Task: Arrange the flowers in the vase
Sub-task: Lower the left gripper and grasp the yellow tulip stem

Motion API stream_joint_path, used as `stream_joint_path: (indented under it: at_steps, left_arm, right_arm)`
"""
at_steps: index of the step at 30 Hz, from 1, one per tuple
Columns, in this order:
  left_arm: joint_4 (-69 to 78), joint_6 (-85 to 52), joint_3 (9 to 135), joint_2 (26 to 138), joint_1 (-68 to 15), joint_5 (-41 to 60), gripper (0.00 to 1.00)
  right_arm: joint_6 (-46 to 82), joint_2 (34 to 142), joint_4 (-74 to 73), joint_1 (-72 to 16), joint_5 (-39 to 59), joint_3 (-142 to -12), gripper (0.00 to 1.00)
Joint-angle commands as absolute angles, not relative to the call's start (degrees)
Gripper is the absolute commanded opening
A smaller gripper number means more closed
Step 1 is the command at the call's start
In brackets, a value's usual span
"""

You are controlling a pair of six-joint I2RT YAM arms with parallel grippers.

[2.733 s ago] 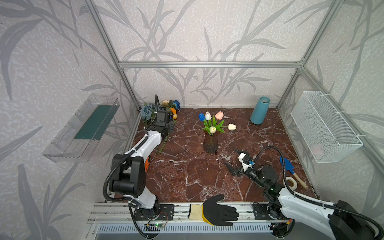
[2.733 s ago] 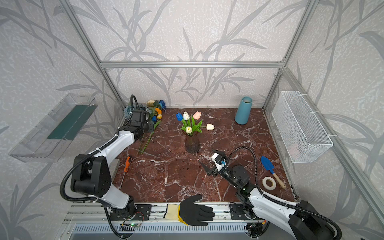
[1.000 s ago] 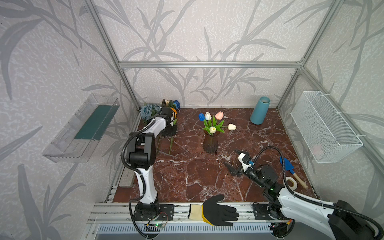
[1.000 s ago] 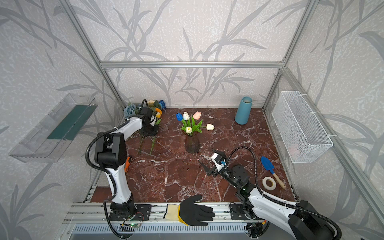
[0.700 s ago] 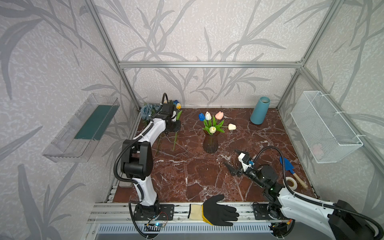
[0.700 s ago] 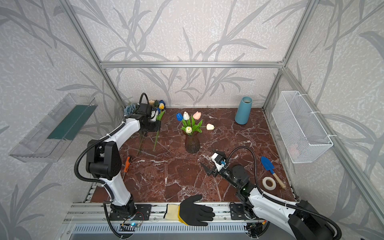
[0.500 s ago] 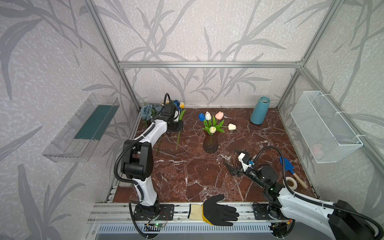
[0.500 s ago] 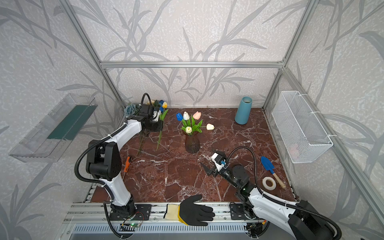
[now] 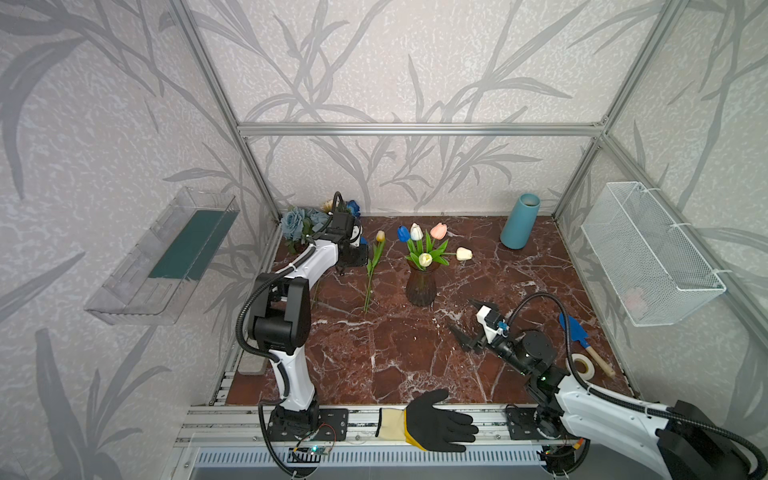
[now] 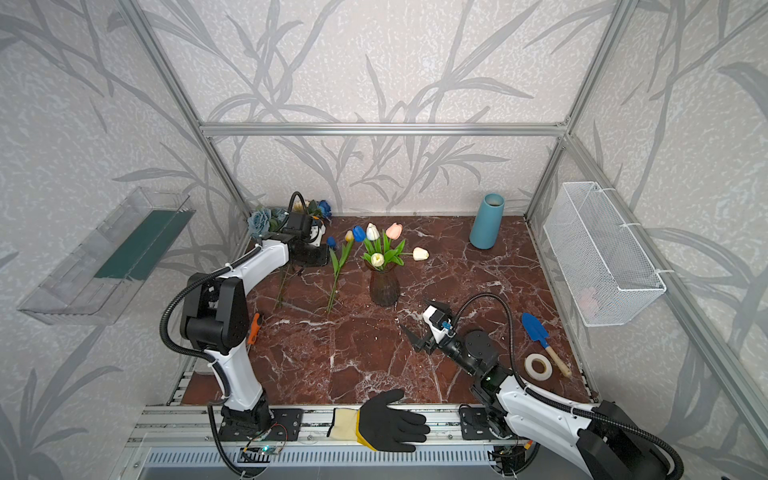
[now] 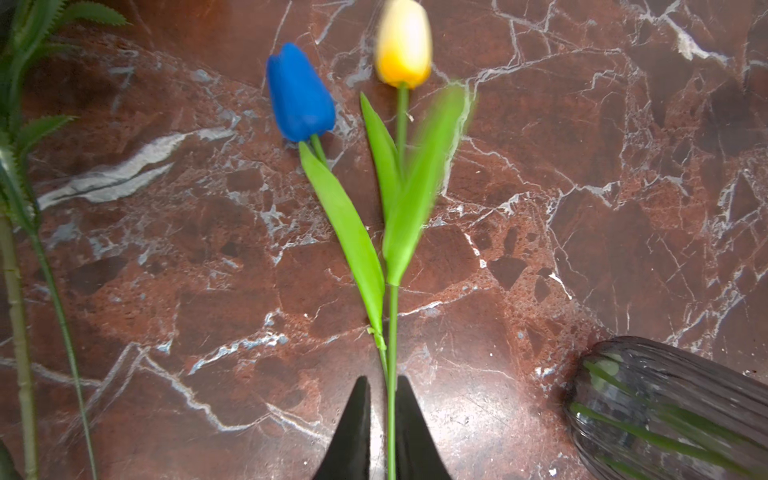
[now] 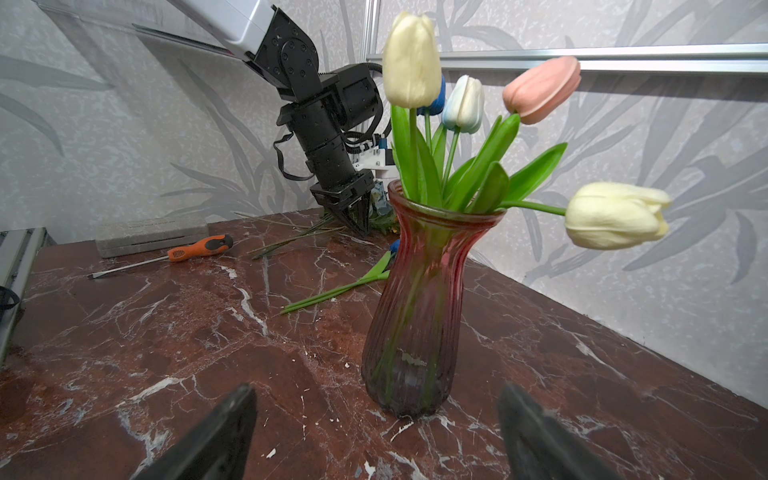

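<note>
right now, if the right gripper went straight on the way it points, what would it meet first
Probably the glass vase: it stands almost dead ahead of the right gripper, with only bare table between, though depth is unclear.

Walls point(image 9: 374, 62): pale textured wallpaper with a grey leaf print, on three sides.
Frame point(image 9: 415, 129): silver metal bars at the corners and across the back wall.
Counter point(image 9: 395, 353): glossy red-brown marble with white veins.
Shelf point(image 9: 137, 299): clear plastic with a dark green insert, on the left-hand wall.
Basket point(image 9: 648, 249): white wire mesh, on the right-hand wall.
Rail point(image 9: 224, 424): slotted silver metal along the front edge.
</note>
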State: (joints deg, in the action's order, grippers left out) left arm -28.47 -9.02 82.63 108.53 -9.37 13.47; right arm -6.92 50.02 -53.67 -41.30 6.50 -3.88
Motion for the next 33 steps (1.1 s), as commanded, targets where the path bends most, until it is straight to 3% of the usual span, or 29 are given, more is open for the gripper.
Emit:
stream_joint_path:
  at_steps: [1,5,12,33]
  left_arm:
    - [-29.3,-8.5,82.9,108.8,-9.6,12.0,0.15]
    - [-31.7,-8.3,84.5,111.5,-9.8,12.5,0.32]
    - [-34.3,-5.3,87.5,114.6,-14.1,12.0,0.37]
    - [-41.1,-2.4,99.1,127.3,-15.7,5.2,0.35]
  right_arm:
    - [-6.5,50.3,-55.0,-41.6,6.8,-4.1,0.91]
    - [-6.5,50.3,-55.0,-41.6,6.8,-4.2,0.91]
    - [-6.4,50.8,-55.2,-41.6,6.9,-4.3,0.91]
    - [-6.7,49.8,-54.5,-41.6,6.9,-4.2,0.91]
